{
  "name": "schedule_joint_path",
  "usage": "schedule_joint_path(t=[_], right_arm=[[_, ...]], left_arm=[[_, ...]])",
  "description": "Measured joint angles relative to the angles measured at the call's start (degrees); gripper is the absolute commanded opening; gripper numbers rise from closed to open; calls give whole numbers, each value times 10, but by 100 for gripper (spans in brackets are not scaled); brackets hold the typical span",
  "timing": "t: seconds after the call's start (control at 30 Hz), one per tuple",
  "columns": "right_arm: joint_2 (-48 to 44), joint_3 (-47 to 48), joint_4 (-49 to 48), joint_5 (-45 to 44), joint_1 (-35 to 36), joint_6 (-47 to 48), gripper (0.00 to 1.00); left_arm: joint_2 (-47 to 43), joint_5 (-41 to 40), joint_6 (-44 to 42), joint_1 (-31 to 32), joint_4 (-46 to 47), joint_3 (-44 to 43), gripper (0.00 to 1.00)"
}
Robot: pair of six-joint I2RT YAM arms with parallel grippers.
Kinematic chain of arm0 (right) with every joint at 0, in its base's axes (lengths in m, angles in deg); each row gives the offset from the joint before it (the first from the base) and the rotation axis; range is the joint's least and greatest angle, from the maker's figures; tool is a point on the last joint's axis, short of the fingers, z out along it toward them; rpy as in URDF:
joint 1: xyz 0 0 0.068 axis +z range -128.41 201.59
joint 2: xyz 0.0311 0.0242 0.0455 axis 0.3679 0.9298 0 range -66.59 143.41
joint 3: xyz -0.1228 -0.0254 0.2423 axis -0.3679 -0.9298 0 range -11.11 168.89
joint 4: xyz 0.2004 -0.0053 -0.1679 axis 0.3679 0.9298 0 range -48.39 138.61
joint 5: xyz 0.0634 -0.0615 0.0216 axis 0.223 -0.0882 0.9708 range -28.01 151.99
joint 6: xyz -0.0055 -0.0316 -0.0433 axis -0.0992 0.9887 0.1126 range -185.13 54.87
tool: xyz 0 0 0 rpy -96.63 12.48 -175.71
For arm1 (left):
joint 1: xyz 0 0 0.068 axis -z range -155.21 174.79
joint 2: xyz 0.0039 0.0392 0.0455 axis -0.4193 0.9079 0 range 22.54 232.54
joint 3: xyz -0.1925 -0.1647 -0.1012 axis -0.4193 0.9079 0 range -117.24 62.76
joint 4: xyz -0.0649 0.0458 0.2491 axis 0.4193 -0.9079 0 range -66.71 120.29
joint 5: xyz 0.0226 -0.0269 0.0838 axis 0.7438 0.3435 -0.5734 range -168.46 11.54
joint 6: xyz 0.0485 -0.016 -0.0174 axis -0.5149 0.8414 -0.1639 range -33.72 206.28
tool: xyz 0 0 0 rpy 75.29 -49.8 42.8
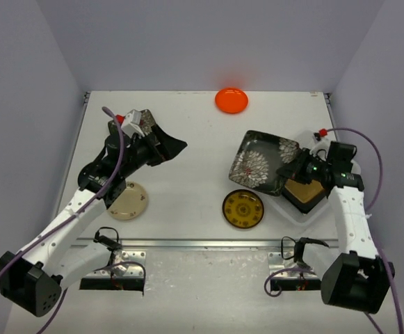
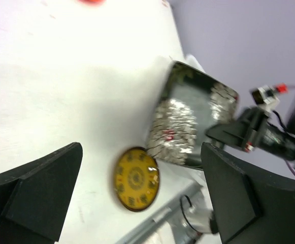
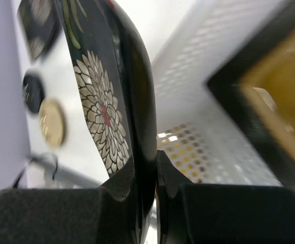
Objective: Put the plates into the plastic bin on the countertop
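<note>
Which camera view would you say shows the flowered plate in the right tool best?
The top view: the whole flowered plate shows, next to the bin, with the right tool at its right edge. The left wrist view gives it blurred; the right wrist view shows only part of its flowered face, up close, with the rim pinched.

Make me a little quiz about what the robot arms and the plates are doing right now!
1. True or false: the left gripper is holding a plate.
2. Where does the right gripper pinch the black flower plate? A: on its rim. B: on its middle. C: nowhere, it only hovers.
3. Fill in the gap: the amber-centred square plate lies inside the ____.

Key
1. False: its jaws stand wide apart with nothing between them.
2. A.
3. plastic bin.
</note>
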Motion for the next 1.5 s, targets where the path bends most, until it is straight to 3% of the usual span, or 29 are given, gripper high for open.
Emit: schedule_joint_path(t=[0.13,0.37,0.57,0.67,0.77,0.97,1.1,1.27,1.5], right_arm=[[-51,-9,27,-57,-107,-38,0],[-32,-9,50,-72,-233,-75,0],[-6,-9,51,-116,-266,-66,6],[27,-9,51,-122,-266,-54,14],[48,-11,49,-125,-265,-47,43],[51,-10,49,-164,-246,-32,72],[54,5,67,-212,-219,-25,99],[53,39,87,-277,-202,-27,99],[48,88,85,-262,-177,-33,99]], left_arm=[[-53,-62,-39,0,-85,-4,100],[-74,-76,-86,0,-206,3,100],[-100,-107,-119,0,-268,5,100],[-92,-112,-131,0,-281,5,100],[-81,-111,-137,0,-287,5,100],[-69,-114,-144,0,-285,5,100],[-54,-136,-145,0,-288,3,100],[-17,-157,-137,-9,-293,-21,100],[38,-152,-107,-68,-273,-41,100]])
